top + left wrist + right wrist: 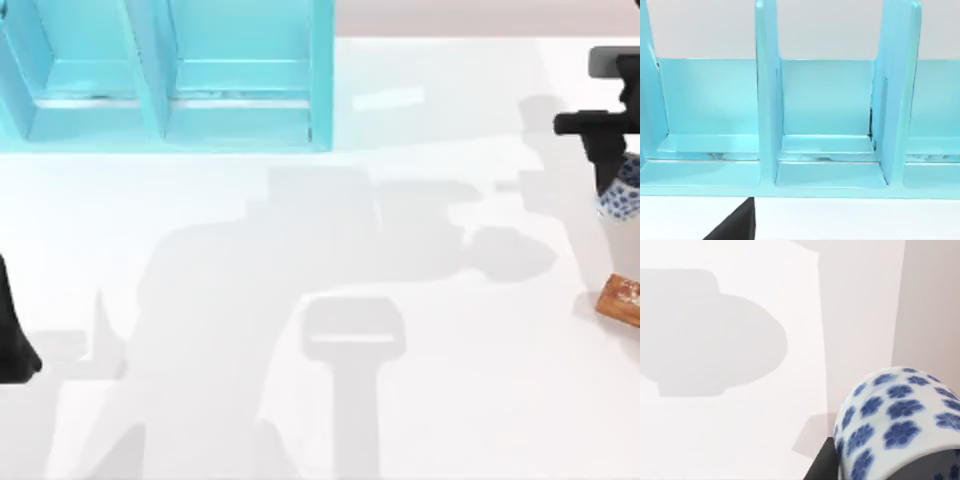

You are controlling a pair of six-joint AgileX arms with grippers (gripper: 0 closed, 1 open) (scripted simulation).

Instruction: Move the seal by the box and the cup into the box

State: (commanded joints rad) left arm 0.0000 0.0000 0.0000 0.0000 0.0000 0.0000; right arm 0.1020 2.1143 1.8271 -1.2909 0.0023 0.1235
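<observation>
The cup (625,190), white with blue flowers, is at the far right edge of the table under my right gripper (612,165). In the right wrist view the cup (895,420) sits close against a dark finger (822,465), and the gripper looks shut on it. The seal (622,297), a red-brown block with gold markings, lies on the table nearer the front, apart from the cup. The turquoise box (320,80) with upright dividers stands at the back left; its compartments (827,145) face the left wrist camera. My left arm (15,335) is parked at the left edge.
Broad grey shadows of the arms fall across the white table (330,400) between the box and the right edge. The box's dividers (767,100) separate its bays.
</observation>
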